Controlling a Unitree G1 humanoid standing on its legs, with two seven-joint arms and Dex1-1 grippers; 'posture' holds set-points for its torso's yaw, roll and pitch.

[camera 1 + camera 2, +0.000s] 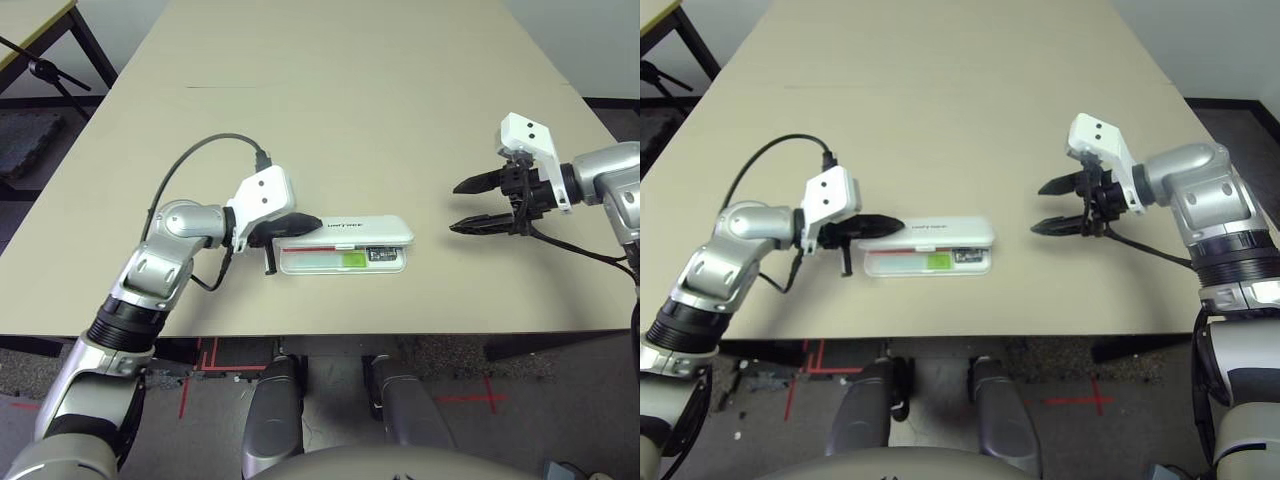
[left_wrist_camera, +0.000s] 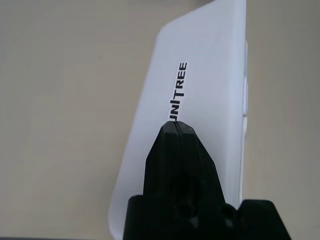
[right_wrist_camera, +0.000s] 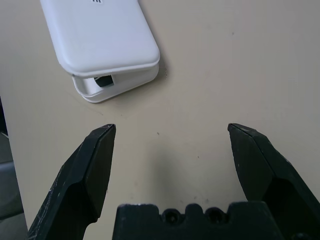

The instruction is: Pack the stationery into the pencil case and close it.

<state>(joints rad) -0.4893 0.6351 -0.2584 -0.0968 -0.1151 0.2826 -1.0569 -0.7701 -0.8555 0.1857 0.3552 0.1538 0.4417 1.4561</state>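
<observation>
Eye views: the clenched left end effector [image 2: 176,131] presses down the case [image 1: 343,243] lid (contents already inside); the right end effector [image 1: 470,206] waits spread wide, well right of it.

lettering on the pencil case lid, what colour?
Black "UNITREE" print on the white pencil case lid; clearest in the left wrist view.

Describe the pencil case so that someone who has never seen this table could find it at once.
On the beige table, look near the front edge, at the tip of the left hand. The pencil case is a flat white box with rounded corners; its lid, printed "UNITREE", stands ajar over red and lime-green stationery.
</observation>
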